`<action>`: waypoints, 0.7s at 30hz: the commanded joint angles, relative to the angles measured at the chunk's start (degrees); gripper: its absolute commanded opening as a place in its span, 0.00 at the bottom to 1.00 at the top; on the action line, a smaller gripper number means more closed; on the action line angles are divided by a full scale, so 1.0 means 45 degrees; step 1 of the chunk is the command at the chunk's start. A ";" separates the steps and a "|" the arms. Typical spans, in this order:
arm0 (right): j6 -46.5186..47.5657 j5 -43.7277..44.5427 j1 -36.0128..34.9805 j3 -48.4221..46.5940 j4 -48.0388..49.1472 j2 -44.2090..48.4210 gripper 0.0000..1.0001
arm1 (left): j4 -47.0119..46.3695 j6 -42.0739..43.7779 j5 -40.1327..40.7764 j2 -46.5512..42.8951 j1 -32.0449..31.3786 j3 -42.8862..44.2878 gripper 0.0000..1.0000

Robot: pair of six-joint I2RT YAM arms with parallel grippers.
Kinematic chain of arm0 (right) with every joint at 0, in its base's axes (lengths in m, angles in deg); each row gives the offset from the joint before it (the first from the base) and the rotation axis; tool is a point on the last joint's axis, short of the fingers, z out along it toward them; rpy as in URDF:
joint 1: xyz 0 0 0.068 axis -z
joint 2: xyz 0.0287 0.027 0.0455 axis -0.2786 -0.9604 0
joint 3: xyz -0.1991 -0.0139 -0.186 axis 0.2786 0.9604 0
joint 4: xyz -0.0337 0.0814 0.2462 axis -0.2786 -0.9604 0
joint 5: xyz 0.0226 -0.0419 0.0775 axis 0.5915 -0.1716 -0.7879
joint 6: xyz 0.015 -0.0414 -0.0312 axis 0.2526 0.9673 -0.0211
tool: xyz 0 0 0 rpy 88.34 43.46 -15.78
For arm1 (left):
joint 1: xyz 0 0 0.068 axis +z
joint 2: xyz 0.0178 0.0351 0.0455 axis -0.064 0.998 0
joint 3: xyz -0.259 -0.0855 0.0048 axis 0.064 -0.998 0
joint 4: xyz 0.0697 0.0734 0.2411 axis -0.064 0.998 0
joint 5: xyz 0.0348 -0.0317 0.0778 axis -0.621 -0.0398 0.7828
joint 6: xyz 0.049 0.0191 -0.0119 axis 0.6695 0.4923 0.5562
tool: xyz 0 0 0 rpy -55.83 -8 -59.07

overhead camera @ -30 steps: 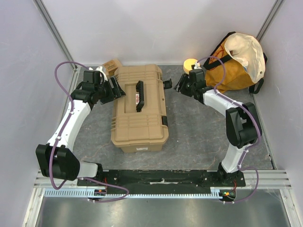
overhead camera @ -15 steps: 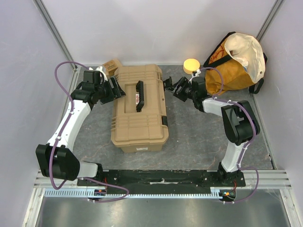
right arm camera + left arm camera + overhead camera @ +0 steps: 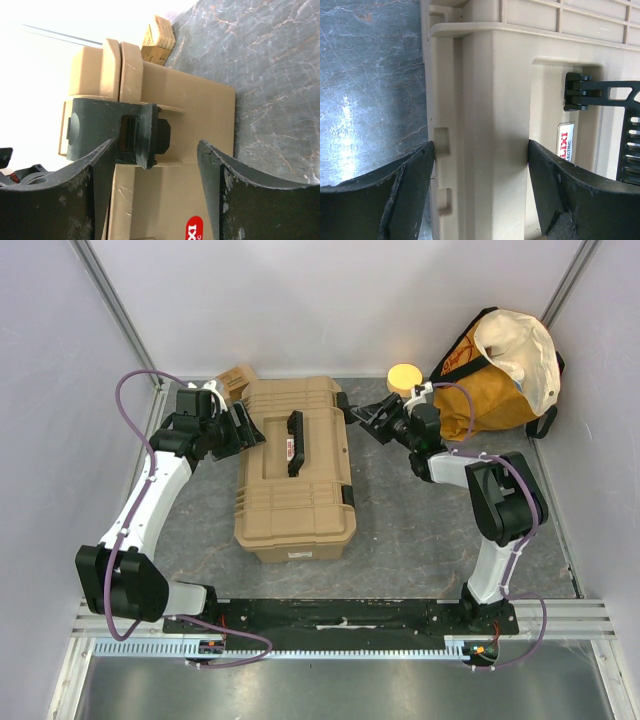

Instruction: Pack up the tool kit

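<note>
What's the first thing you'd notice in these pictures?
A big tan toolbox fills the middle of the table, with the left end effector and the right end effector at its sides. An orange bag stands in the far right corner.

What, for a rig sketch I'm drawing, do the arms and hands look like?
The left arm and right arm have white links with bulky black joints; a purple cable loops along each. The left hand and right hand are black, with two broad, scuffed fingers.
</note>
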 commanded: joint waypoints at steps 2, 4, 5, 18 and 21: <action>-0.0339 -0.0557 -0.0169 -0.0343 0.1486 -0.0377 0.72 | 0.0269 0.0513 0.0012 -0.0141 0.0052 -0.0056 0.79; -0.0067 -0.0655 -0.0247 -0.0480 0.1213 -0.0436 0.72 | 0.0269 0.0513 0.0012 -0.0161 0.0051 -0.0056 0.79; 0.0128 -0.0636 -0.0267 -0.0616 0.0902 -0.0475 0.72 | 0.0269 0.0513 0.0013 -0.0141 0.0052 -0.0056 0.79; 0.2961 -0.0422 -0.0774 -0.1945 -0.2810 -0.0944 0.79 | 0.0269 0.0513 0.0013 -0.0180 0.0052 -0.0173 0.79; 0.3079 -0.0304 -0.0872 -0.1829 -0.3046 -0.1197 0.79 | 0.0269 0.0513 0.0012 -0.0161 0.0032 -0.0212 0.79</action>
